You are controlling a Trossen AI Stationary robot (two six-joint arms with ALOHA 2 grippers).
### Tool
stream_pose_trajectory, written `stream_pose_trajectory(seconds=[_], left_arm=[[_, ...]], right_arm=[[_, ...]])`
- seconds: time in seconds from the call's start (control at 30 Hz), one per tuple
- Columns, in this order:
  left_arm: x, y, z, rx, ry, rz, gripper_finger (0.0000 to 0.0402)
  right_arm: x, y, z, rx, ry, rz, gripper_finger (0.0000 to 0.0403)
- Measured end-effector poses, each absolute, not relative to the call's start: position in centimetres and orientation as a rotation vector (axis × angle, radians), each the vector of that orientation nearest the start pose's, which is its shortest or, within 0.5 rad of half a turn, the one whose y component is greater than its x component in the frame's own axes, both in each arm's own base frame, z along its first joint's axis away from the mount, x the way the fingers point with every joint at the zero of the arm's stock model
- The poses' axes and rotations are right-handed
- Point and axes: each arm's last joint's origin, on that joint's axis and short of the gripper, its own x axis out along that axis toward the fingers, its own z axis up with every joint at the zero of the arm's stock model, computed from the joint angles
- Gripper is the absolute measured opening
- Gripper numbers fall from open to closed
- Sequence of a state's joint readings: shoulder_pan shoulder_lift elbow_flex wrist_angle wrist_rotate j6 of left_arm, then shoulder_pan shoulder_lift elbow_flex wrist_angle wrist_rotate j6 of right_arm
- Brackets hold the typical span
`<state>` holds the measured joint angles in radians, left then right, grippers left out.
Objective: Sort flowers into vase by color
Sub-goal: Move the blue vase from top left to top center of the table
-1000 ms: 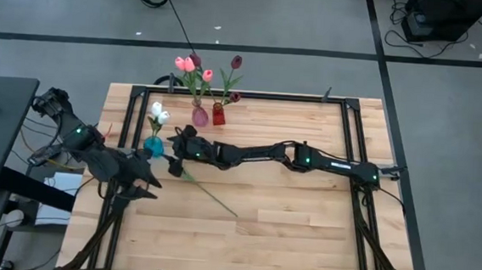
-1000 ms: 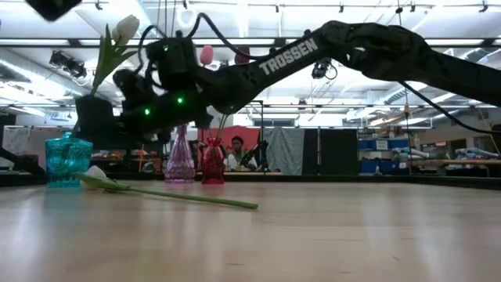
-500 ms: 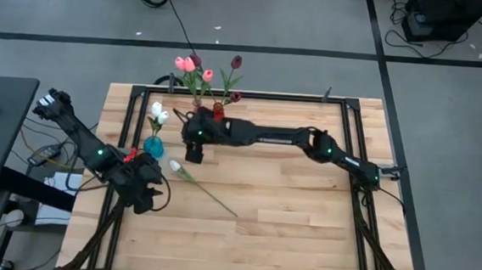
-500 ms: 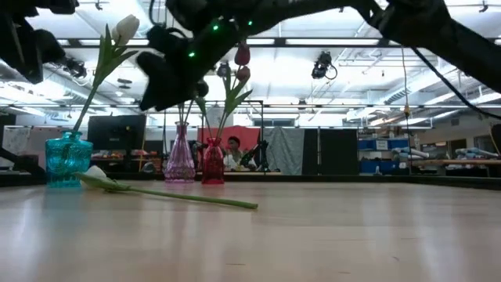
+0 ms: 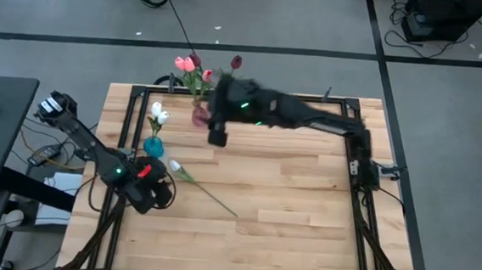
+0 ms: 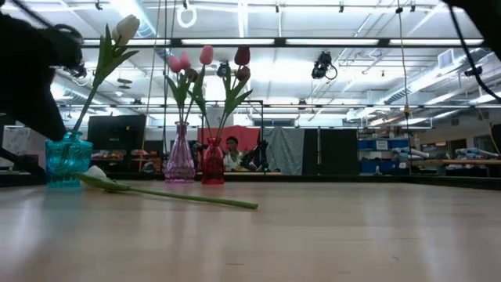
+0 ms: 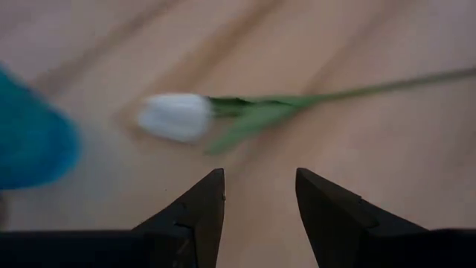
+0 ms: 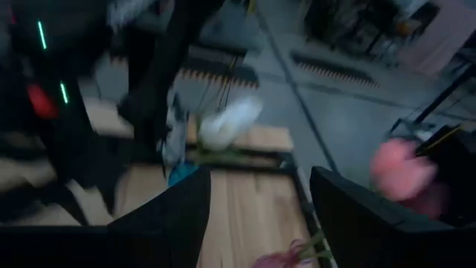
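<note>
I see the left gripper (image 7: 256, 216) spread, empty, near the white tulip (image 5: 176, 168) lying center-left. Right gripper (image 5: 216, 137) upper center by the vases, fingers apart, empty.

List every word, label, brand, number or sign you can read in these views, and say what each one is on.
No text can be read in any current view.
Right arm: no lettering shows on it.
Room behind the table in the low view: any signs there are too small to read.
Turquoise vase, pink vase and red vase: no labels visible.
</note>
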<state>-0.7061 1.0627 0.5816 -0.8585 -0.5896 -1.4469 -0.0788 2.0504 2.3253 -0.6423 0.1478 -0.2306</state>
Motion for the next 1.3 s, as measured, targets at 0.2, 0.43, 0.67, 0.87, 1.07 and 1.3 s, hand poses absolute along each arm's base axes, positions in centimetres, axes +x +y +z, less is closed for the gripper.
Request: stream_pose_trajectory(seconds=[0.2, 0.43, 0.67, 0.87, 1.07, 1.3], left_arm=[[12.4, -7.8, 17.4, -0.422, 0.838, 0.861, 0.0153], [12.9, -7.9, 16.7, -0.499, 0.777, 0.967, 0.0115], [14.2, -9.0, 16.0, -0.622, 0.747, 0.997, 0.0085], [16.3, -10.3, 17.1, -0.559, 0.793, 1.106, 0.0045], [17.6, -11.0, 19.5, -0.480, 0.871, 1.274, 0.0018], [17.8, -10.5, 20.1, -0.444, 0.803, 1.483, 0.0054]], right_arm=[[42.0, -3.2, 45.2, -0.199, 0.400, -0.172, 0.0240], [41.3, -2.6, 45.2, -0.211, 0.449, -0.131, 0.0240], [41.3, -2.7, 44.8, -0.251, 0.485, -0.100, 0.0240], [41.2, -4.2, 44.8, -0.281, 0.473, -0.056, 0.0240], [41.1, -5.9, 45.1, -0.264, 0.437, -0.018, 0.0240], [40.9, -6.9, 45.1, -0.233, 0.415, 0.082, 0.0240]])
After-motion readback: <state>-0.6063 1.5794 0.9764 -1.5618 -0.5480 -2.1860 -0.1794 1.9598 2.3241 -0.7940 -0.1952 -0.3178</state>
